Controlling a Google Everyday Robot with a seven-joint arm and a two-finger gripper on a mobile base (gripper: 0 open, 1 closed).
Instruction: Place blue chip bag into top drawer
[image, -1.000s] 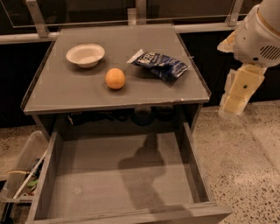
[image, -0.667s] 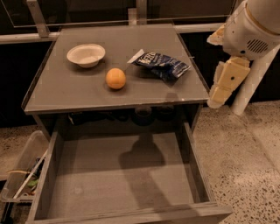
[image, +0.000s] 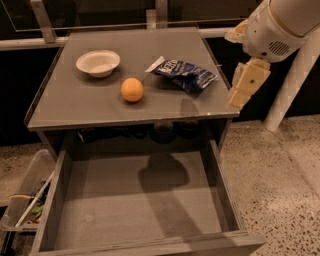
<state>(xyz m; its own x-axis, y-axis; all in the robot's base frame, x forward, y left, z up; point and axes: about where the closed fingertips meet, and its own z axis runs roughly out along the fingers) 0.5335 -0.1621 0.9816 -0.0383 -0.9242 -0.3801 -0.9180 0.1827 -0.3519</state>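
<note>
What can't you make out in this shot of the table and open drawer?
Camera view, lettering on the blue chip bag: too small to read.
Camera view, items under the tabletop, behind the top drawer: lost in shadow.
Camera view, clear bin: cut off by the left edge.
Camera view, end effector beside the tabletop's right edge: its arm is cut off by the top edge.

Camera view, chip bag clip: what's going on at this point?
The blue chip bag lies untouched on the tabletop, near an orange and a white bowl. The robot's hand hovers beside the table's right edge, holding nothing. The top drawer below stands pulled open and empty, so the bag is not yet picked up.
</note>
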